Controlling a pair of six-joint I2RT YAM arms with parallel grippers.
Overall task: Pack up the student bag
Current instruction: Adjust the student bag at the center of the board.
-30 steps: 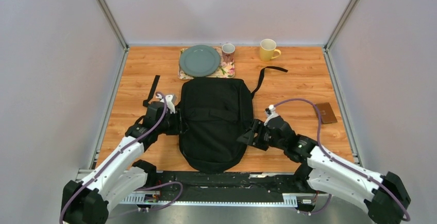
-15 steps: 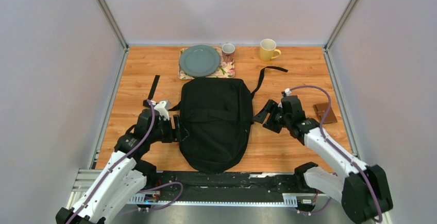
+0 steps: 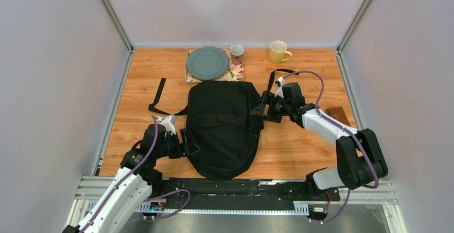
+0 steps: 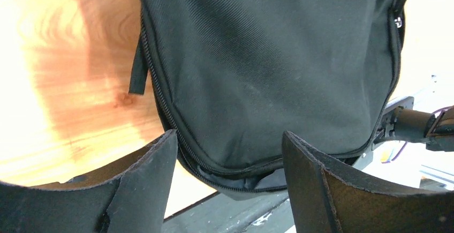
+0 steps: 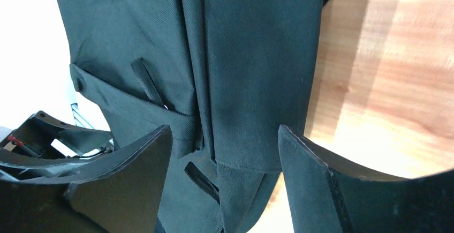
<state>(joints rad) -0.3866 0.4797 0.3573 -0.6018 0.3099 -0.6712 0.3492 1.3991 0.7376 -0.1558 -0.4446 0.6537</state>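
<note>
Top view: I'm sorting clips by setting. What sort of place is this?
Probably a lab test cell: plain grey walls box in a wooden table, with a bag, plate and mug staged.

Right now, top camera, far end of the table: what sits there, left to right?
Grey-green plate → small patterned cup → yellow mug.

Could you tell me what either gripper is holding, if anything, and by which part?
Nothing: the left gripper and right gripper both stand open beside the large black fabric backpack.
</note>
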